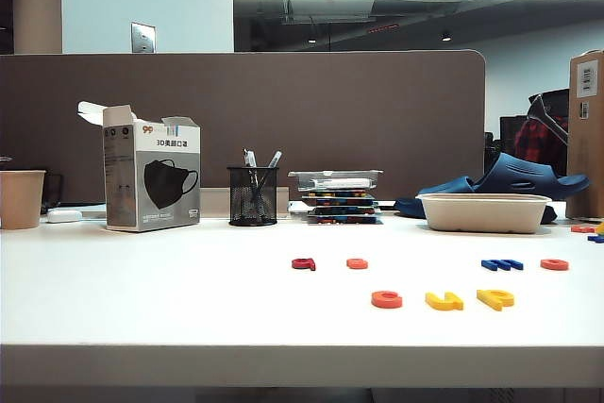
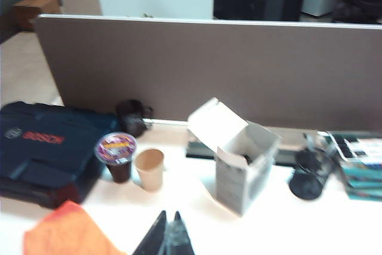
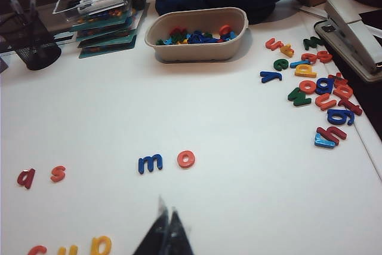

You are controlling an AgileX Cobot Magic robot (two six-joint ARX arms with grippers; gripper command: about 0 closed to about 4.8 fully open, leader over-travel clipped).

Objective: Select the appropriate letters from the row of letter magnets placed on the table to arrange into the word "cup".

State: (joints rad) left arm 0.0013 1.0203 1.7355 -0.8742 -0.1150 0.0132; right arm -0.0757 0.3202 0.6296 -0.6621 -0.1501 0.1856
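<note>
While both arms hang clear above the table (image 1: 189,309):
word: c (image 1: 386,299), u (image 1: 444,301), p (image 1: 494,298) side by side
left gripper (image 2: 168,231): jaws closed, empty
right gripper (image 3: 166,228): jaws closed, empty

A face-mask box (image 1: 151,176) stands open at about ten o'clock on the desk, a paper cup (image 1: 21,198) at nine o'clock from it. At three o'clock from the box comes a black mesh pen holder (image 1: 252,195), then stacked card trays (image 1: 338,197). Toward two o'clock sits a beige oval bowl (image 1: 484,212), blue slippers (image 1: 514,179) behind it.
</note>
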